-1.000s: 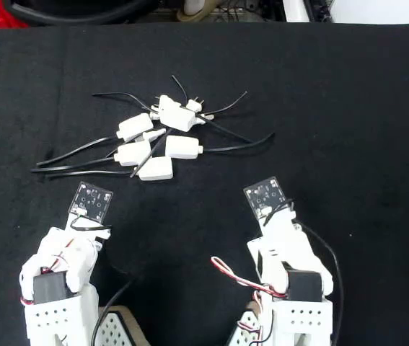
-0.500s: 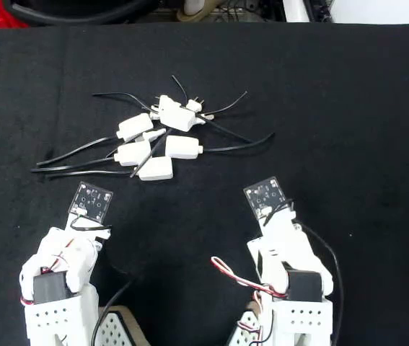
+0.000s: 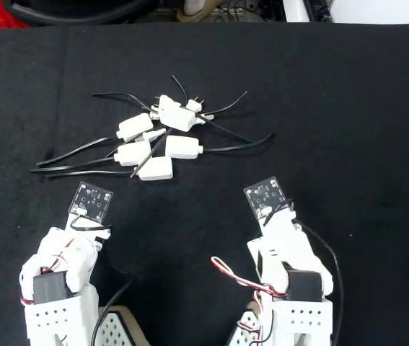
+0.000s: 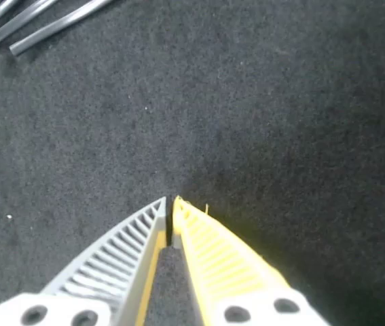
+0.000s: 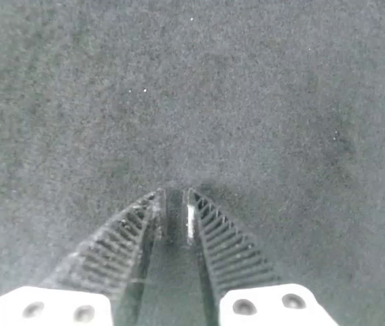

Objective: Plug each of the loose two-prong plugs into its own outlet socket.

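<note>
A pile of white plugs and outlet sockets (image 3: 158,137) with thin black cords (image 3: 74,160) lies on the black cloth, at the far centre-left of the table. One small two-prong plug (image 3: 194,106) sits at the pile's far edge. Both arms rest at the near edge, well short of the pile. The left arm (image 3: 63,263) points at the pile's near-left side. Its gripper (image 4: 171,204) is shut on nothing, just above bare cloth, with cord ends (image 4: 39,24) ahead of it. The right gripper (image 5: 174,197) is slightly open and empty over bare cloth, on the right arm (image 3: 287,256).
The black cloth (image 3: 348,130) covers the whole table, with open room to the right of the pile and between the arms. Red and black items (image 3: 16,11) lie beyond the table's far edge.
</note>
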Robot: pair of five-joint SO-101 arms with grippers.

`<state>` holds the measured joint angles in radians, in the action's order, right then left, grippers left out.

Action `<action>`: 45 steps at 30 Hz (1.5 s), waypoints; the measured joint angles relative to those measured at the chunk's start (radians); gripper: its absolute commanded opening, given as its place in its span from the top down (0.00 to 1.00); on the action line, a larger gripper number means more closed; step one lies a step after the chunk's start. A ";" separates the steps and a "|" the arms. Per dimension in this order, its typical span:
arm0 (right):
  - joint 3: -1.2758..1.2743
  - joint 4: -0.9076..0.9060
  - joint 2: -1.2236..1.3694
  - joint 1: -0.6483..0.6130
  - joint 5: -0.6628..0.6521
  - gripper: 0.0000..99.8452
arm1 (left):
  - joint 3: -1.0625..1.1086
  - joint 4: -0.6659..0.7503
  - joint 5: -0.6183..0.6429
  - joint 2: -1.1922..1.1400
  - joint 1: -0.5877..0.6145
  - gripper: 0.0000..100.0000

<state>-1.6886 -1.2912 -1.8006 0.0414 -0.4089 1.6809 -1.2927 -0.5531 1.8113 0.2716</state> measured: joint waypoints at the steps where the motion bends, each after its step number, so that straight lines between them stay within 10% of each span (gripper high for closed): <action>1: 0.000 0.000 0.000 0.000 0.000 0.94 | 0.000 0.000 0.000 0.000 0.000 0.97; 28: 0.126 0.130 0.018 -0.114 -0.051 0.94 | 0.000 0.000 0.000 0.000 0.000 0.97; 45: 0.838 0.143 1.229 -0.201 0.046 0.94 | 0.000 0.000 0.000 0.000 0.000 0.97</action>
<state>-0.8508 -1.1485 -0.5715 -0.1596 -0.3629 1.6809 -1.2927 -0.5531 1.8113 0.2716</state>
